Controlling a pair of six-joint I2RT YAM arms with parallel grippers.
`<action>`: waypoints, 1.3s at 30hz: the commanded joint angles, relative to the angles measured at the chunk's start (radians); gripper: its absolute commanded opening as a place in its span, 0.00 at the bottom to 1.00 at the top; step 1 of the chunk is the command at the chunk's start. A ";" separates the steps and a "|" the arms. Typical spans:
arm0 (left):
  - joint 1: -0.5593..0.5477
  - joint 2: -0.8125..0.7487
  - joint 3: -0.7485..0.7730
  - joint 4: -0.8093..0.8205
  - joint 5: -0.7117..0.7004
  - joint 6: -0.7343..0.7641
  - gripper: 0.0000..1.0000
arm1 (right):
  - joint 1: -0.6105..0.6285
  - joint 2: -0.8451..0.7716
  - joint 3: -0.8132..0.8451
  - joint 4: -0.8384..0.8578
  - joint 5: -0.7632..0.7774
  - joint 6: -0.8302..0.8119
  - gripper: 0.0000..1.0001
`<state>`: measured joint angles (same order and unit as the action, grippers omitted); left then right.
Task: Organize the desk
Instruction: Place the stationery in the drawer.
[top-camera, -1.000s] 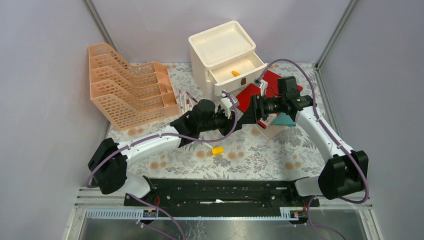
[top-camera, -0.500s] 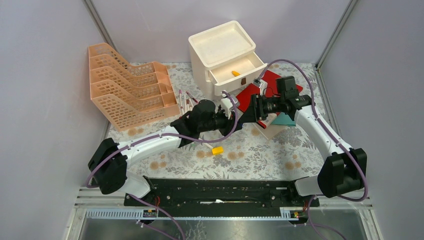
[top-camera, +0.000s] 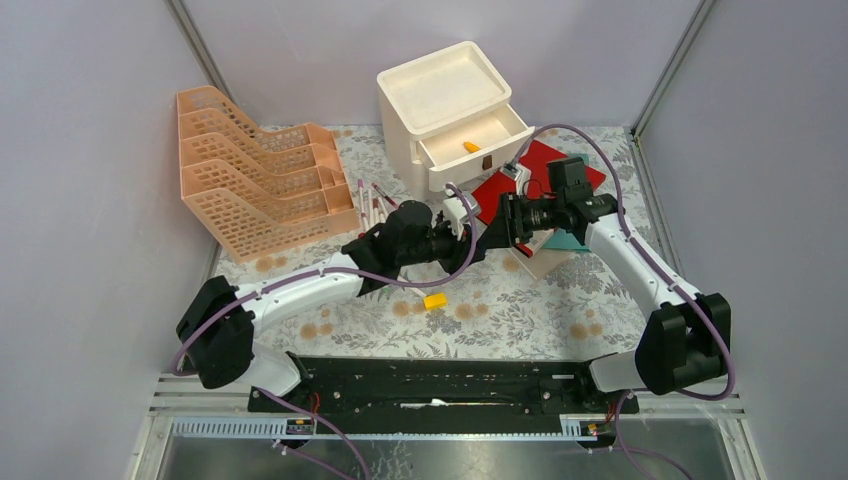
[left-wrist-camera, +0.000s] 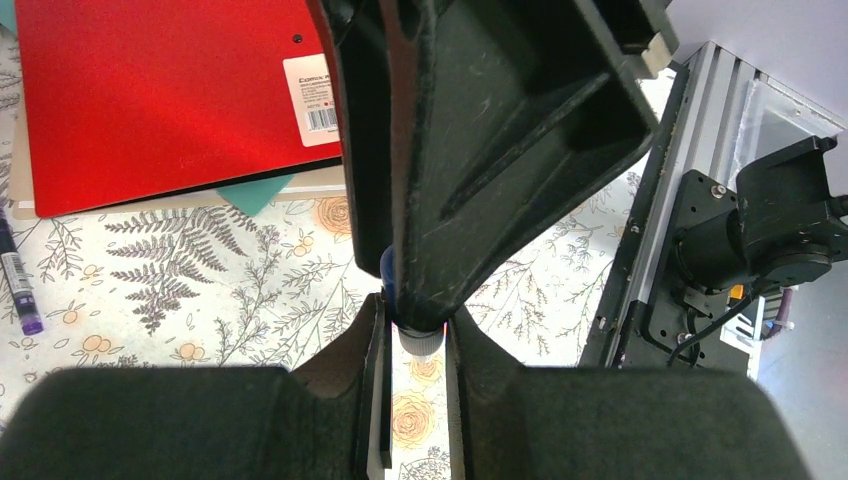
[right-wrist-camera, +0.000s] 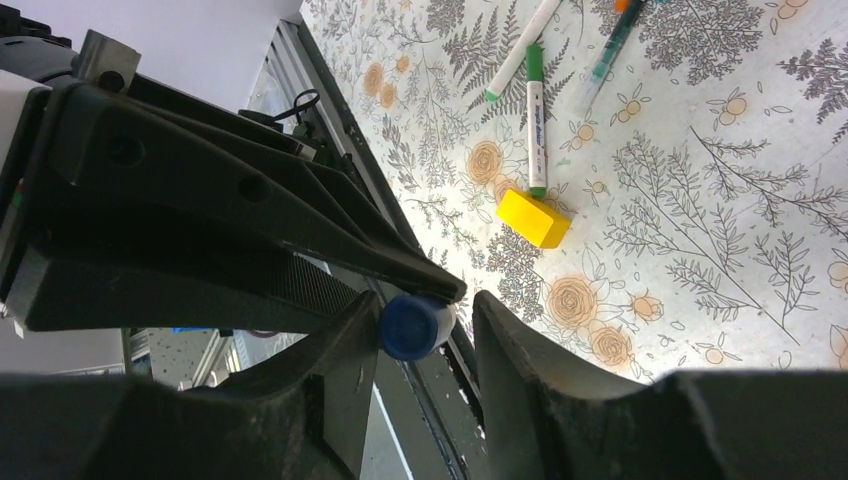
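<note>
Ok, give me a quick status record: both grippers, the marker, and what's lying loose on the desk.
left gripper: shut on the blue-capped marker
right gripper: open, one finger on each side of the marker's cap, gap visible on one side
loose on desk: yellow block, green pen, red folder
drawer: open, small orange item inside

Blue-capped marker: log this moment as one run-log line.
left pincer: shut on marker | right pincer: open, straddling cap | desk: yellow block loose
</note>
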<state>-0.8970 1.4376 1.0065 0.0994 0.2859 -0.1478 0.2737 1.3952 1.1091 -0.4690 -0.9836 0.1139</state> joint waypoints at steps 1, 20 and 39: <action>-0.004 -0.006 0.046 0.069 -0.031 0.015 0.00 | 0.041 -0.009 -0.013 0.010 -0.009 -0.002 0.46; 0.044 -0.098 -0.051 0.148 -0.137 -0.098 0.88 | 0.045 0.059 0.192 -0.183 0.041 -0.272 0.00; 0.394 -0.504 -0.293 -0.145 -0.419 -0.410 0.99 | 0.033 0.445 0.958 -0.113 0.568 -0.477 0.00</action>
<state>-0.5484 0.9844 0.7502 0.0540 -0.0120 -0.4675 0.3073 1.7630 1.9560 -0.6598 -0.5423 -0.3553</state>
